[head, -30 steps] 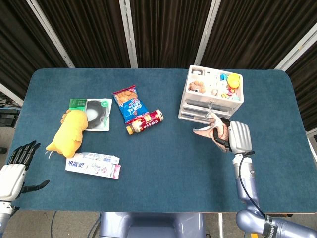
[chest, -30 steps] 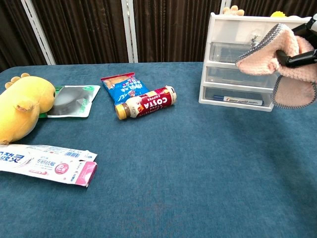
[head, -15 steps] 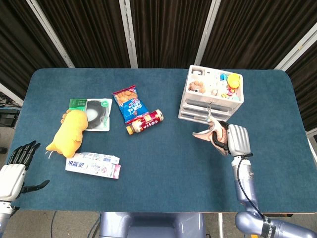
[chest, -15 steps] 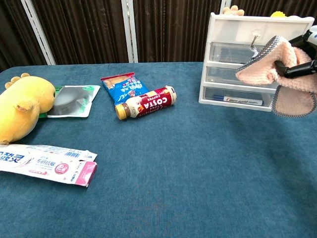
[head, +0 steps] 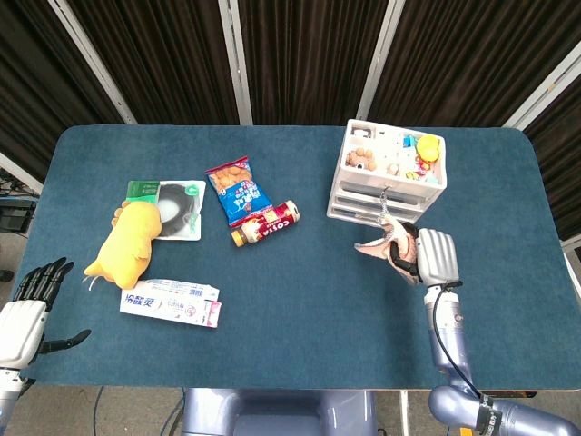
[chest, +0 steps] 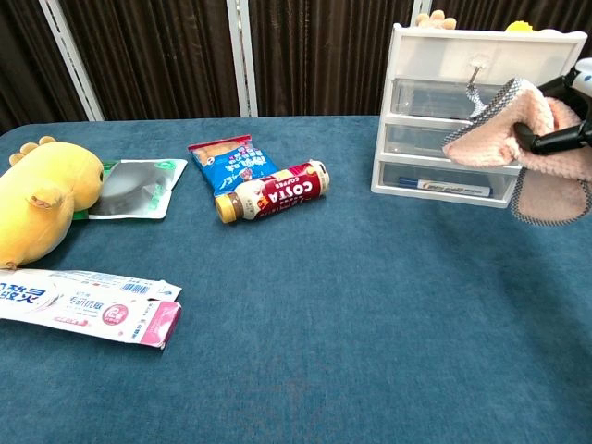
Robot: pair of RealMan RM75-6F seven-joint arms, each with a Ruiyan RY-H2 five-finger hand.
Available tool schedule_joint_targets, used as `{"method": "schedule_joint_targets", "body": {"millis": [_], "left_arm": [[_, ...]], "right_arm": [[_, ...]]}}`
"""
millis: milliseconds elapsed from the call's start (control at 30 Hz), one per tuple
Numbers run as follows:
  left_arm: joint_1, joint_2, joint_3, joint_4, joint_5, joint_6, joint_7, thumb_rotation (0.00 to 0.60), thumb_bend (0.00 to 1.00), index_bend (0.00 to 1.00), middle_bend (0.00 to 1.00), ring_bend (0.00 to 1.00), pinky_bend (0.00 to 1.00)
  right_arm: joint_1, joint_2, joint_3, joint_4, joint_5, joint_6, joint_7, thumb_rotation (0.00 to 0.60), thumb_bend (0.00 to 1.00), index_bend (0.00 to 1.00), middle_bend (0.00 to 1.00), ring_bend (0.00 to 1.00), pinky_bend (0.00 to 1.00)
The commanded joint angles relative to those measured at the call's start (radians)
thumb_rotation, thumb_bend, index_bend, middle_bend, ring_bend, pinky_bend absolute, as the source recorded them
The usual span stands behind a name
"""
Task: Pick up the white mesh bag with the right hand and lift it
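The right hand point(head: 434, 258) holds the mesh bag point(chest: 518, 148) off the table point(head: 309, 309), just in front of the white drawer unit point(head: 392, 171); in the chest view its dark fingers point(chest: 553, 139) are clamped over the bag's folded top, and the pinkish, grey-edged fabric hangs in two lobes below them, clear of the blue cloth; from the head view the bag point(head: 388, 242) shows as a crumpled pale bundle at the hand's inner side, near the lowest drawer's front; whether it touches the drawer unit cannot be told

The left hand point(head: 27, 309) sits at the near left corner, fingers reaching over the table's edge, spread apart and holding nothing

On the left half of the table lie a yellow plush toy point(head: 127, 241), its head overlapping a white and green flat packet point(head: 172, 207); below the toy is a long toothpaste box point(head: 171, 302) with a pink end; toward the middle a blue snack bag point(head: 236, 189) lies just beside a Costa coffee bottle point(head: 265, 223), which rests on its side; the drawer unit's top tray holds small toys, and a marker pen point(chest: 446, 186) shows through its clear bottom drawer in the chest view
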Motion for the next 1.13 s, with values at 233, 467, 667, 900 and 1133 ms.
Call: {"method": "schedule_joint_targets", "body": {"millis": [233,467,667,900,1133], "left_arm": [[0.000,-0.001,0.000,0.002,0.002,0.001,0.002,0.600,0.00,0.00,0.00,0.00,0.00],[0.001,-0.002,0.000,0.004,0.006,0.006,0.003,0.600,0.00,0.00,0.00,0.00,0.00],[0.003,0.002,0.002,0.009,0.016,0.014,0.005,0.600,0.00,0.00,0.00,0.00,0.00],[0.008,0.000,0.002,0.027,0.026,0.030,0.032,0.600,0.00,0.00,0.00,0.00,0.00],[0.015,-0.011,-0.001,0.044,0.034,0.051,0.058,0.600,0.00,0.00,0.00,0.00,0.00]], "right_arm": [[-0.011,0.003,-0.034,0.023,0.030,-0.045,0.001,0.600,0.15,0.25,0.25,0.25,0.46],[-0.032,0.073,-0.072,-0.066,0.046,-0.052,-0.063,0.600,0.00,0.00,0.00,0.00,0.12],[-0.104,0.197,-0.164,-0.164,-0.044,0.010,-0.108,0.600,0.00,0.00,0.00,0.00,0.11],[-0.223,0.349,-0.319,-0.166,-0.259,0.100,-0.077,0.600,0.04,0.00,0.00,0.00,0.10],[-0.320,0.380,-0.395,-0.082,-0.448,0.244,-0.030,0.600,0.03,0.00,0.00,0.00,0.08]]}}
